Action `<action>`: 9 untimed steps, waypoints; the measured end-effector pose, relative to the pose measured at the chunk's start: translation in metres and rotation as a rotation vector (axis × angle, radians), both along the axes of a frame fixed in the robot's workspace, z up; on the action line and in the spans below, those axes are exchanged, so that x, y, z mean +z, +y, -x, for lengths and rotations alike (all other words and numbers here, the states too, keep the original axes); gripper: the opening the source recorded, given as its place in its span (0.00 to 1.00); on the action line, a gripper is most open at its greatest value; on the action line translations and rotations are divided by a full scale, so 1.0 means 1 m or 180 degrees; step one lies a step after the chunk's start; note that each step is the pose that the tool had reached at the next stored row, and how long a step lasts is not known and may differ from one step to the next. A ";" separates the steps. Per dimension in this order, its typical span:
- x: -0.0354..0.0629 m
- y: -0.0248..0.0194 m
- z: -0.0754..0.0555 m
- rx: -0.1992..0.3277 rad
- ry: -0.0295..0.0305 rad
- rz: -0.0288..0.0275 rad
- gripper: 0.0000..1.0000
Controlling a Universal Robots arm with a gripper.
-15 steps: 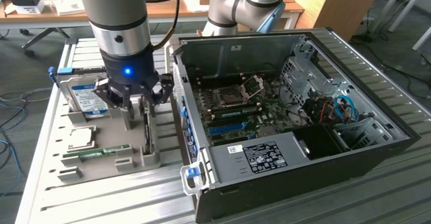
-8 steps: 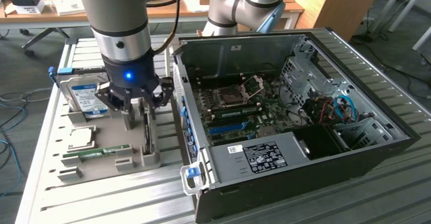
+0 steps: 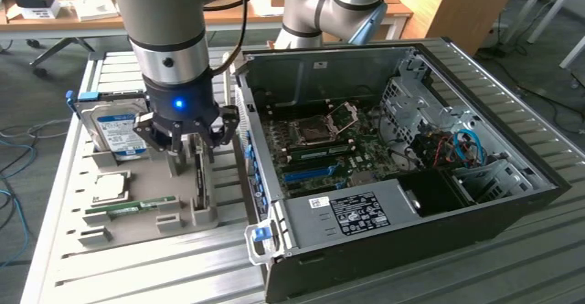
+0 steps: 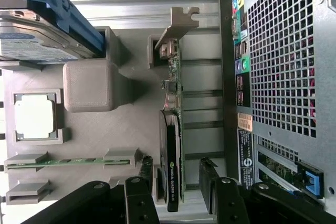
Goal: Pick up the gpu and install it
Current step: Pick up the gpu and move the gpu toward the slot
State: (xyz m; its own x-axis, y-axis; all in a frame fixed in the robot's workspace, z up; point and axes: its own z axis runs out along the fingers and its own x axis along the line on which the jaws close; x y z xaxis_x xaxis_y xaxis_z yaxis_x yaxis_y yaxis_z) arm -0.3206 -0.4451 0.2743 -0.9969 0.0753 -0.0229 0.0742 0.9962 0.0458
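While the gpu (image 3: 198, 177) stands on edge in a slot of the grey parts tray (image 3: 155, 181), the gripper (image 3: 188, 146) hangs directly over that slot. Its 2 fingers (image 4: 139, 203) are spread apart, 1 on each side of the card's end farthest from the metal bracket, with a gap showing on both sides, so nothing is clamped.

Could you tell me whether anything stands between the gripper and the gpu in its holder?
Nothing visible does. The open gripper hangs directly over the gpu, which stands on edge in the grey holder; the fingers sit either side of the card with nothing between them and it.
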 end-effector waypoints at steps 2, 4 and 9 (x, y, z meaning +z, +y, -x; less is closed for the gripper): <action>-0.0003 0.0000 -0.001 0.0000 0.0000 0.0000 0.49; -0.0022 0.0001 -0.001 -0.0001 0.0000 0.0000 0.49; -0.0112 0.0000 -0.001 0.0000 0.0000 0.0000 0.49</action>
State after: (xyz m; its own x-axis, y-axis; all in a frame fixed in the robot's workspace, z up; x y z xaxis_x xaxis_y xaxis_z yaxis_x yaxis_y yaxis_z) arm -0.3195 -0.4451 0.2630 -0.9969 0.0754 -0.0229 0.0743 0.9962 0.0458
